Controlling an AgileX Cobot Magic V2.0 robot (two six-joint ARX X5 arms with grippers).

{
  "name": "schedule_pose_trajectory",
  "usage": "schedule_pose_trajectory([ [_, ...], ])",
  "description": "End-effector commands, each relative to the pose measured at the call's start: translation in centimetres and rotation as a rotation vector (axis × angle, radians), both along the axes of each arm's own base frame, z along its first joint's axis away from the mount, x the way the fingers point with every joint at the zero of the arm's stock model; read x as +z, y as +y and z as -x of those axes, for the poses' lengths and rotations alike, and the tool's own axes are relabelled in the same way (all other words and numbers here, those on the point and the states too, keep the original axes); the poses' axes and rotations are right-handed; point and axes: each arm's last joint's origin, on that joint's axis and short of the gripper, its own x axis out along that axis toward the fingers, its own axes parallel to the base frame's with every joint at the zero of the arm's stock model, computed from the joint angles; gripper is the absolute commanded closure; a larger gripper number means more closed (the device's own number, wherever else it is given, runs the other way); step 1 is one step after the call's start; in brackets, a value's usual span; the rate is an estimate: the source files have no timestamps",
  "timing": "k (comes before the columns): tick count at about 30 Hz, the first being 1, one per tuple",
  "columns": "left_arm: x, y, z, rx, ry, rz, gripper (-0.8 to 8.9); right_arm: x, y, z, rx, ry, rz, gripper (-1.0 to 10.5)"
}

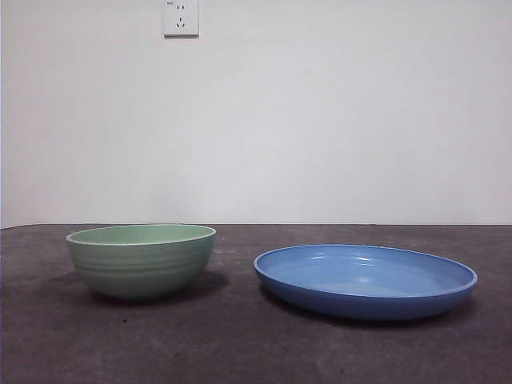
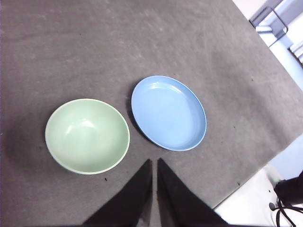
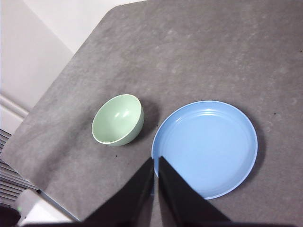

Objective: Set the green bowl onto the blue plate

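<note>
The green bowl (image 1: pixel 142 259) stands upright and empty on the dark table at the left, also seen in the wrist views (image 2: pixel 87 135) (image 3: pixel 118 119). The blue plate (image 1: pixel 366 280) lies empty to its right, a small gap apart (image 2: pixel 168 112) (image 3: pixel 205 147). My left gripper (image 2: pixel 154 162) hangs high above the table near both dishes, jaws shut with nothing held. My right gripper (image 3: pixel 156 161) hovers high over the plate's near rim, jaws shut and empty. Neither arm shows in the front view.
The dark grey table (image 1: pixel 240 344) has edges showing in both wrist views (image 2: pixel 246 189) (image 3: pixel 47 189). A white wall with a socket (image 1: pixel 181 18) stands behind the table.
</note>
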Motion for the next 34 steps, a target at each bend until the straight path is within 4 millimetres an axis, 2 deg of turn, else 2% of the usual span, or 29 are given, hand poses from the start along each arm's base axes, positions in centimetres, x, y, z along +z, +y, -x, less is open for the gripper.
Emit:
schedule_pose_trajectory([
  [1, 0.6, -0.1, 0.1, -0.039, -0.049, -0.013, 7.79, 0.5, 0.0, 0.2, 0.015, -0.042, 0.020, 9.4],
  [4, 0.6, -0.2, 0.1, -0.054, -0.063, -0.025, 6.99, 0.5, 0.0, 0.2, 0.017, -0.041, 0.020, 9.4],
  [6, 0.6, -0.2, 0.1, -0.056, -0.063, -0.025, 5.88, 0.5, 0.0, 0.2, 0.016, -0.041, 0.020, 9.2],
  [7, 0.6, -0.2, 0.1, -0.056, -0.063, -0.025, 5.31, 0.5, 0.0, 0.2, 0.016, -0.041, 0.020, 8.7],
  [12, 0.6, -0.2, 0.1, -0.054, -0.062, -0.024, 2.33, 0.5, 0.0, 0.2, 0.016, -0.041, 0.020, 4.8],
  [14, 0.6, -0.2, 0.1, -0.054, -0.062, -0.024, 1.67, 0.5, 0.0, 0.2, 0.016, -0.040, 0.019, 4.1],
  [21, 0.5, -0.2, 0.0, -0.053, -0.062, -0.026, 1.56, 0.5, 0.0, 0.2, 0.016, -0.033, 0.019, 3.9],
  [25, 0.4, -0.3, -0.5, -0.038, -0.049, -0.040, 1.56, 0.4, 0.0, 0.2, 0.016, -0.024, 0.019, 3.3],
  [34, -1.4, -0.6, -4.2, 0.083, 0.061, -0.175, 1.61, 0.4, 0.0, 0.3, 0.018, -0.027, 0.016, 3.3],
])
